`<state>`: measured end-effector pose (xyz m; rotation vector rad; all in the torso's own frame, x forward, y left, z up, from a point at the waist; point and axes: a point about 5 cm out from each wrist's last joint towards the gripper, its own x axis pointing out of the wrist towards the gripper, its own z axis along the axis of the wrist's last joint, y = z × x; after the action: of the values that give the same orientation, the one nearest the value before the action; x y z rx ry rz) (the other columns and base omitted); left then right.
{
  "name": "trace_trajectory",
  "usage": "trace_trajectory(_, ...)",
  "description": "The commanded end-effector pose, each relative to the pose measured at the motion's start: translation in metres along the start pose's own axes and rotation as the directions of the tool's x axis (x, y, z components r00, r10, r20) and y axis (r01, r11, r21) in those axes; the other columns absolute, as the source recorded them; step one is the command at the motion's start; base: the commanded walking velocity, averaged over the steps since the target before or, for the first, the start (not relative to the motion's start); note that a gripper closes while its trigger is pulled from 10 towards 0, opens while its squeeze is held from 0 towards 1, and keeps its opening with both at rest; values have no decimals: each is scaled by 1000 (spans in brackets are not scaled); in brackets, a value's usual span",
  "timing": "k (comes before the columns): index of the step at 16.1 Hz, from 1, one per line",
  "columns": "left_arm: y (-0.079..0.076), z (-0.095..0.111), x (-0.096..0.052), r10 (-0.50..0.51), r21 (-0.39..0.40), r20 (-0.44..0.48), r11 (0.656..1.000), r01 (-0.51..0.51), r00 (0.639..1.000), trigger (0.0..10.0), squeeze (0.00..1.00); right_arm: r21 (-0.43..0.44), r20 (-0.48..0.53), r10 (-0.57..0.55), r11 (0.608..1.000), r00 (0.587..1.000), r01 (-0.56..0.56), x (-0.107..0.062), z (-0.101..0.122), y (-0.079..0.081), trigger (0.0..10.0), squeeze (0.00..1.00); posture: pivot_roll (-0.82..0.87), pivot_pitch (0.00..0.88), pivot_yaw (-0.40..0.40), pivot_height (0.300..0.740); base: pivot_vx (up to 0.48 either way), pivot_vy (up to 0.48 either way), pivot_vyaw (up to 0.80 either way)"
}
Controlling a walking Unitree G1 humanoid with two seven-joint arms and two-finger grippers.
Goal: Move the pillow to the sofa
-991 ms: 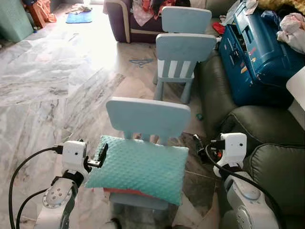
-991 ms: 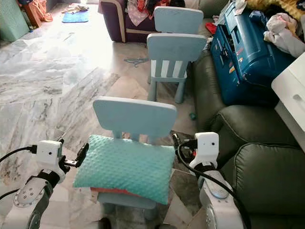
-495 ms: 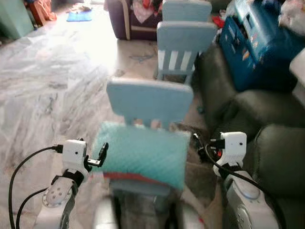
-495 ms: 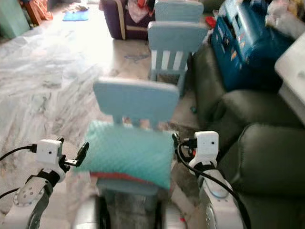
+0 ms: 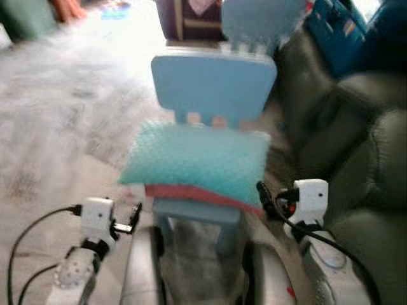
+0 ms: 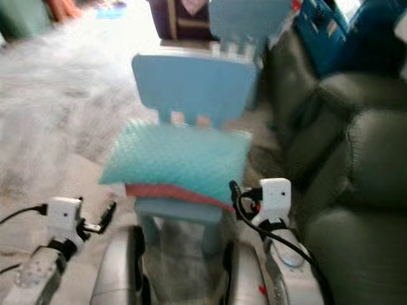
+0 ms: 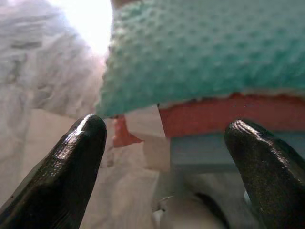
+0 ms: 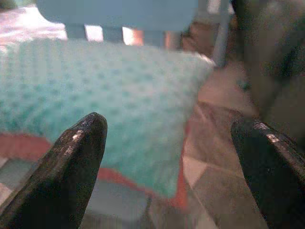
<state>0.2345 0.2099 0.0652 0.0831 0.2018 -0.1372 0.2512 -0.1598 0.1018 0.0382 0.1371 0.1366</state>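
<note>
Teal bumpy fabric pillow (image 5: 197, 162) lying on seat of small light-blue plastic chair (image 5: 213, 86), not yet grasped. Left end effector (image 7: 167, 157) and right end effector (image 8: 167, 157) both spread wide, empty, flanking pillow. Dark green sofa (image 5: 362, 165) beside chair; pickup, transfer remaining.

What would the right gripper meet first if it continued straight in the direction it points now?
Probably the teal dotted pillow on the light blue plastic chair: it lies directly ahead between the right gripper's open fingers, though blur hides the depth.
</note>
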Motion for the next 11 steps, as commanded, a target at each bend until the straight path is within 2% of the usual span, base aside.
trace_trajectory(1, -1, 9, 3, -3, 8, 33, 1000, 3, 999, 10000, 0, -6, 14, -1, 1000, 1000, 2, 0, 5, -3, 10000, 0, -58, 200, -18, 542, 0, 0, 0)
trace_trajectory(5, -1, 7, 1, 5, -2, 19, 1000, -4, 1000, 10000, 0, -7, 13, 0, 1000, 1000, 0, -1, 5, -3, 10000, 0, -60, 208, -20, 542, 0, 0, 0)
trace_trajectory(7, 4, 6, 2, 22, 18, 6, 1000, -23, 1000, 10000, 0, -13, 26, 7, 1000, 1000, -6, 4, 9, -4, 10000, 0, -60, 215, -21, 542, 0, 0, 0)
trace_trajectory(9, 16, 4, 7, 55, 30, -21, 998, -54, 998, 10000, 0, -17, 51, 2, 1000, 999, -1, 15, 18, -8, 10000, 0, -59, 224, -24, 542, 0, 0, 0)
trace_trajectory(11, 45, 12, 20, 123, 60, -3, 991, -122, 992, 10000, 0, 7, 89, 4, 1000, 996, -4, 27, 34, -14, 10000, 0, -63, 240, -27, 542, 0, 0, 0)
